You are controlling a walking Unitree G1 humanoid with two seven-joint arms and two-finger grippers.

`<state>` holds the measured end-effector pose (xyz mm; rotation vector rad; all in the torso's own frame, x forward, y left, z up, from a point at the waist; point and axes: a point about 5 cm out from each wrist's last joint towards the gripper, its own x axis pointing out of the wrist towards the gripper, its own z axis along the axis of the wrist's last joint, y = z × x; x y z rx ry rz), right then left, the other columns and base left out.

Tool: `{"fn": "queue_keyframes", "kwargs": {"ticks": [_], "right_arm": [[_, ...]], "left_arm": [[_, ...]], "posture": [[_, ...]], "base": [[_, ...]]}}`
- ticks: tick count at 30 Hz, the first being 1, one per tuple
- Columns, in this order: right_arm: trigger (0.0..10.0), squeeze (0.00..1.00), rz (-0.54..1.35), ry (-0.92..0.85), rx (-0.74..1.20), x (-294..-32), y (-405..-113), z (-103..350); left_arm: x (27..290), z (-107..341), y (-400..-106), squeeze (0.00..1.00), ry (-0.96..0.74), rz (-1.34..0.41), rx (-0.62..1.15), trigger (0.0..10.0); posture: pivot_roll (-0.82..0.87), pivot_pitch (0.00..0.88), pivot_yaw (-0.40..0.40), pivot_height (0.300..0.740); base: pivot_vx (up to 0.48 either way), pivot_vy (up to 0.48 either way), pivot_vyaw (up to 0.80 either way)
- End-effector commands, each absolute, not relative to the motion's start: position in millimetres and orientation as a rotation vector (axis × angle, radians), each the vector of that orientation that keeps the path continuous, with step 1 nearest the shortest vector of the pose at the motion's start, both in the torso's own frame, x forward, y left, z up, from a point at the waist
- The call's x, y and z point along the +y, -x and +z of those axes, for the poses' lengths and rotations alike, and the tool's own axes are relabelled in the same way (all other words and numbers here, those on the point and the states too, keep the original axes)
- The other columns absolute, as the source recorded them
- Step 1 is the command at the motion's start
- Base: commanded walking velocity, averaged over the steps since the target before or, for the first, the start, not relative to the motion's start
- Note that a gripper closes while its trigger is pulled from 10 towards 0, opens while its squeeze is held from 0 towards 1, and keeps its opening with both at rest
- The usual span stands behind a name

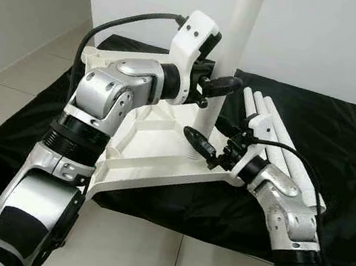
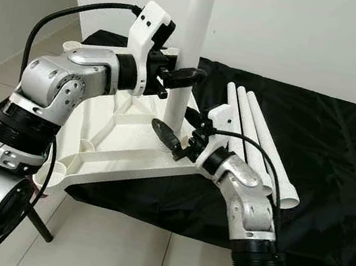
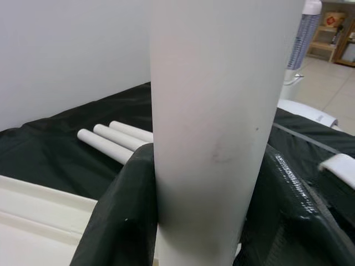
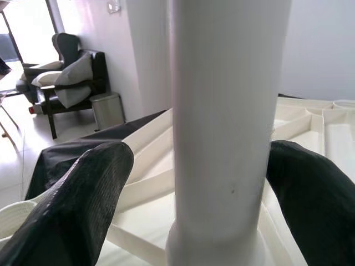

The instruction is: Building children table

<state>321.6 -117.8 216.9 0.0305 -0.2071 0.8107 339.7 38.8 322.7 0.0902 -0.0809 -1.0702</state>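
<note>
A white table top [image 1: 152, 163] lies upside down on a black cloth [image 1: 340, 146]. One white leg [image 1: 243, 21] stands upright in a socket at its near corner. My left gripper [image 1: 221, 86] is shut on this leg partway up; its fingers [image 3: 122, 221] press the leg [image 3: 216, 111] from both sides. My right gripper [image 1: 211, 133] sits low at the leg's base, open, its fingers [image 4: 83, 199] on either side of the leg [image 4: 222, 111] with a gap on one side. Three spare white legs [image 1: 269, 121] lie side by side on the cloth to the right.
A white wall [image 1: 331, 36] stands close behind the cloth. Tiled floor [image 1: 137, 256] runs in front and to the left. The right wrist view takes in an armchair [image 4: 72, 72] and a small bin [image 4: 108, 110] further off in the room.
</note>
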Motion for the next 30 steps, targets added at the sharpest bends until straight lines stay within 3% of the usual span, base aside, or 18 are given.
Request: {"fn": "queue_keyframes", "kwargs": {"ticks": [1, 17, 18, 19, 22, 23, 24, 25, 26, 27, 28, 30], "right_arm": [[10.0, 0.00, 0.783, -0.026, -0.229, -118.9, -324.6, 221.5], [10.0, 0.00, 0.749, -0.020, -0.253, -117.8, -332.7, 231.1], [4.8, 0.00, 0.747, -0.018, -0.253, -118.7, -332.8, 231.8], [4.2, 0.00, 0.746, -0.016, -0.256, -119.4, -333.1, 232.7], [4.2, 0.00, 0.746, -0.013, -0.257, -119.9, -333.1, 233.3], [1.8, 0.00, 0.745, -0.009, -0.256, -120.6, -332.9, 233.0], [2.5, 0.00, 0.743, -0.006, -0.253, -121.3, -333.0, 232.6], [2.5, 0.00, 0.743, -0.006, -0.253, -121.3, -333.0, 232.6], [1.5, 0.00, 0.743, -0.006, -0.250, -121.7, -332.9, 232.1], [1.5, 0.00, 0.743, -0.006, -0.250, -121.7, -332.9, 232.1], [0.0, 0.00, 0.743, -0.004, -0.249, -122.0, -332.9, 231.9], [0.0, 0.00, 0.744, -0.003, -0.248, -122.2, -332.9, 231.9]], "left_arm": [[37.0, 332.9, -336.4, 0.00, -0.106, -1.061, -0.122, 10.0], [26.5, 329.4, -328.1, 0.00, -0.113, -1.116, -0.119, 10.0], [26.0, 329.0, -327.7, 0.00, -0.115, -1.120, -0.118, 10.0], [25.6, 328.8, -327.4, 0.00, -0.116, -1.123, -0.118, 10.0], [25.4, 328.6, -327.2, 0.00, -0.117, -1.125, -0.117, 10.0], [24.8, 328.6, -326.7, 0.00, -0.118, -1.128, -0.117, 10.0], [24.4, 328.8, -326.3, 0.00, -0.118, -1.132, -0.118, 10.0], [24.4, 328.8, -326.3, 0.00, -0.118, -1.132, -0.118, 10.0], [24.0, 329.0, -325.9, 0.00, -0.120, -1.135, -0.118, 10.0], [24.0, 329.0, -325.9, 0.00, -0.120, -1.135, -0.118, 10.0], [23.6, 329.1, -325.6, 0.00, -0.121, -1.138, -0.118, 10.0], [23.1, 329.1, -325.2, 0.00, -0.122, -1.140, -0.118, 10.0]], "posture": [[-0.07, 0.016, 0.013, 0.740], [-0.07, 0.024, 0.013, 0.740], [-0.07, 0.024, 0.013, 0.740], [-0.07, 0.024, 0.014, 0.740], [-0.07, 0.024, 0.016, 0.740], [-0.07, 0.027, 0.017, 0.740], [-0.07, 0.030, 0.017, 0.740], [-0.07, 0.030, 0.017, 0.740], [-0.07, 0.030, 0.017, 0.740], [-0.07, 0.030, 0.017, 0.740], [-0.07, 0.034, 0.020, 0.740], [-0.07, 0.037, 0.021, 0.740]], "base": [[0.000, 0.000, 0.00], [0.000, 0.000, 0.00], [0.000, 0.000, 0.00], [0.000, 0.000, 0.00], [0.000, 0.000, 0.00], [0.000, 0.000, 0.00], [0.000, 0.000, 0.00], [0.000, 0.000, 0.00], [0.000, 0.000, 0.00], [0.000, 0.000, 0.00], [0.000, 0.000, 0.00], [0.000, 0.000, 0.00]]}}
